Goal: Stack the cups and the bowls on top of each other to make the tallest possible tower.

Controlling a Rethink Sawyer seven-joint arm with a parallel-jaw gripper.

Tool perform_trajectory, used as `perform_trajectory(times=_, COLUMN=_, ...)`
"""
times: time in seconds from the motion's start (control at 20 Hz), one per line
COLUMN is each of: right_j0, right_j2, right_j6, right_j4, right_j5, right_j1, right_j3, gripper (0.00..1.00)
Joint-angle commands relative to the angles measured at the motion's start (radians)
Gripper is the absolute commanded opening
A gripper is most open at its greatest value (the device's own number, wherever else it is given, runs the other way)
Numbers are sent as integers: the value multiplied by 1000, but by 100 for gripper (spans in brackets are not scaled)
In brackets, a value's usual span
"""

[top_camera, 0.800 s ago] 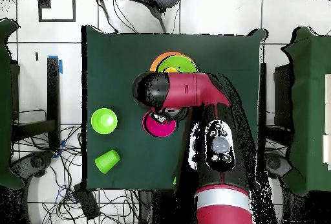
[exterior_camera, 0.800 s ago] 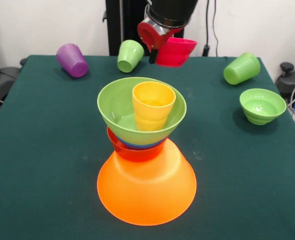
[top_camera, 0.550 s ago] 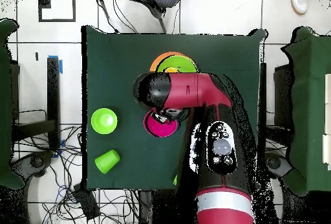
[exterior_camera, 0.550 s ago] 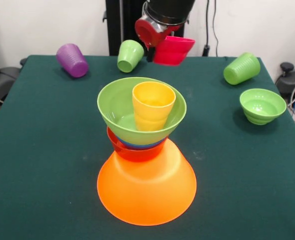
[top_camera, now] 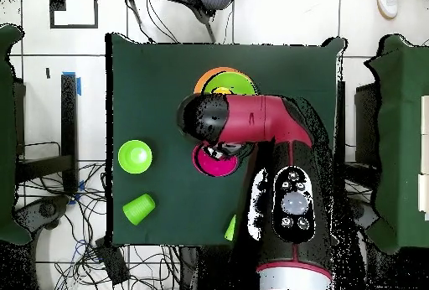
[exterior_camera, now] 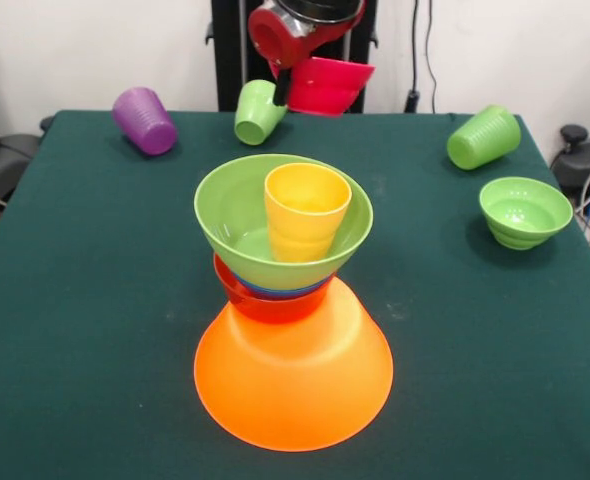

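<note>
My gripper [exterior_camera: 286, 92] is shut on the rim of the pink bowl [exterior_camera: 331, 86] and holds it in the air above the far side of the table, behind the tower. The tower stands mid-table: the huge orange bowl [exterior_camera: 293, 375] upside down as base, then the red-orange bowl [exterior_camera: 260, 303], a sliver of the blue bowl [exterior_camera: 280, 291], the large light green bowl [exterior_camera: 233, 215] and the yellow cup [exterior_camera: 306, 210] upright inside it. In the overhead view my arm hides most of the tower; the pink bowl [top_camera: 215, 162] shows below my wrist.
A purple cup [exterior_camera: 145, 120] lies on its side at the far left. Two light green cups [exterior_camera: 258, 110] [exterior_camera: 483, 136] lie on their sides at the far edge. A small green bowl [exterior_camera: 523, 210] stands upright at the right in the front view, at the left in the overhead view [top_camera: 135, 156].
My gripper has risen with the pink bowl and shifted left in the front view. The tower and loose cups have not moved.
</note>
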Motion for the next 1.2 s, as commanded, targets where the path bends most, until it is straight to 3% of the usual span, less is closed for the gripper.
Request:
perform_trajectory(times=0.05, right_j0=25, right_j2=38, right_j6=79, right_j4=-65, right_j5=27, right_j1=22, right_j3=-9, gripper=0)
perform_trajectory(times=0.6, right_j0=36, right_j2=51, right_j6=156, right_j4=-8, right_j5=22, right_j1=73, right_j3=-82, gripper=0)
perform_trajectory(times=1.2, right_j0=36, right_j2=61, right_j6=129, right_j4=21, right_j5=61, right_j1=40, right_j3=-104, gripper=0)
